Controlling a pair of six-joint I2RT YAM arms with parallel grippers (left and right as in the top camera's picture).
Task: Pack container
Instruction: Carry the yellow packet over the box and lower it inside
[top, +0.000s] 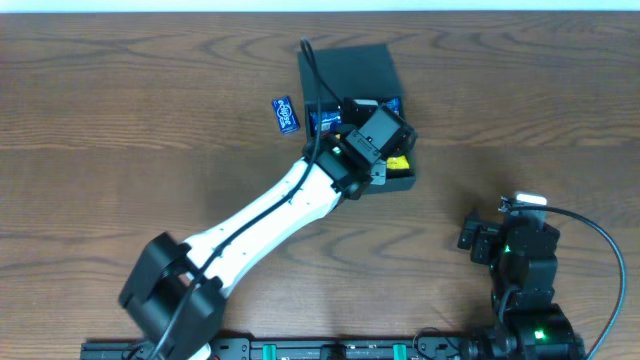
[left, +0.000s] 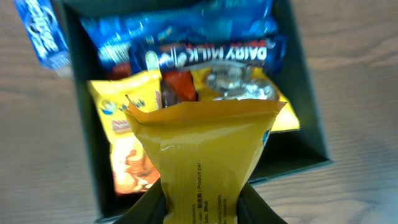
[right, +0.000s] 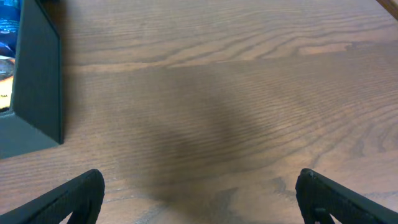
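Note:
The dark teal container (top: 404, 181) stands open at the table's middle back, its flat lid (top: 350, 72) lying open behind it. In the left wrist view the container (left: 311, 134) holds a blue Dairy Milk packet (left: 211, 56), a yellow snack packet (left: 121, 143) and other packets. My left gripper (left: 202, 202) is shut on a mustard-yellow packet (left: 199, 143) and holds it over the container's near part. In the overhead view the left gripper (top: 385, 150) covers the container. My right gripper (right: 199, 199) is open and empty over bare table; the container's corner (right: 37, 93) is at its left.
A small blue packet (top: 286, 113) lies on the table left of the container; it also shows in the left wrist view (left: 43, 34). The right arm (top: 515, 250) rests at the front right. The table is brown wood.

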